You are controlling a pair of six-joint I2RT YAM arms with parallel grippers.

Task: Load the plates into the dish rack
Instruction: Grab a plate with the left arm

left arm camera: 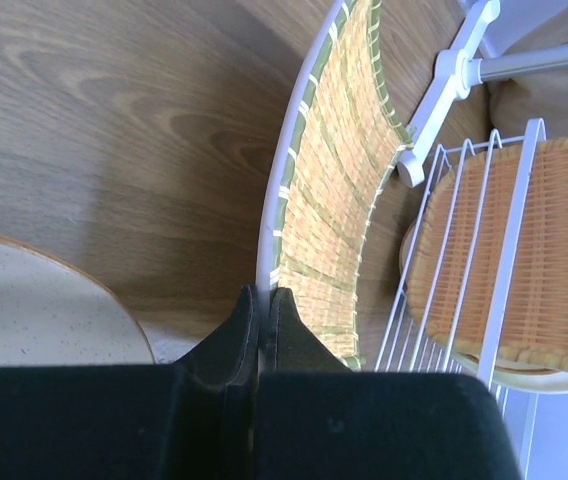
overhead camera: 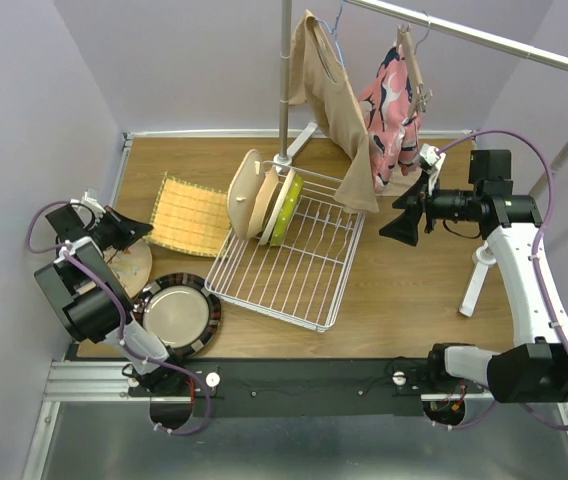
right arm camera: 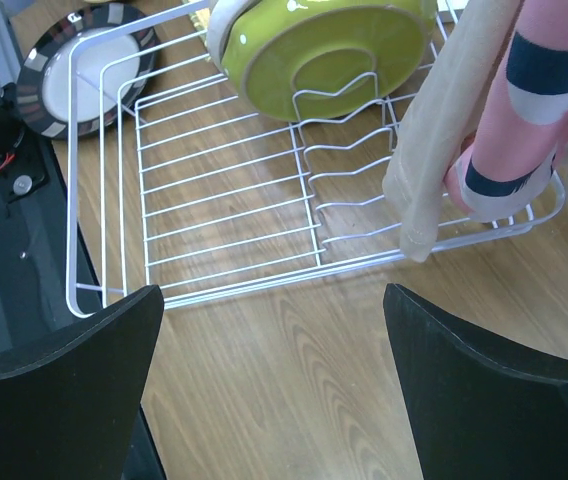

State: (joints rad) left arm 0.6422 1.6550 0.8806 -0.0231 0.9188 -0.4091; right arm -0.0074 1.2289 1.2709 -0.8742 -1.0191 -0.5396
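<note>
My left gripper (overhead camera: 136,232) (left arm camera: 264,292) is shut on the thin white rim of a plate (left arm camera: 276,190), seen edge-on in the left wrist view. Below it a speckled cream plate (overhead camera: 132,268) (left arm camera: 34,300) lies on the table. A dark-rimmed silvery plate (overhead camera: 177,315) (right arm camera: 79,70) lies flat left of the dish rack (overhead camera: 294,265) (right arm camera: 70,200). In the rack's far end stand cream and tan plates (overhead camera: 249,195) and a lime green plate (overhead camera: 286,205) (right arm camera: 324,40). My right gripper (overhead camera: 404,225) (right arm camera: 274,380) hangs open over bare wood right of the rack, holding nothing.
The yellow, woven-looking plate in my left gripper reaches toward the rack. A white clothes rail (overhead camera: 286,80) stands behind the rack; a beige garment (overhead camera: 339,100) and a pink one (overhead camera: 394,100) hang over the rack's far right corner. A white stand foot (overhead camera: 477,280) sits at the right.
</note>
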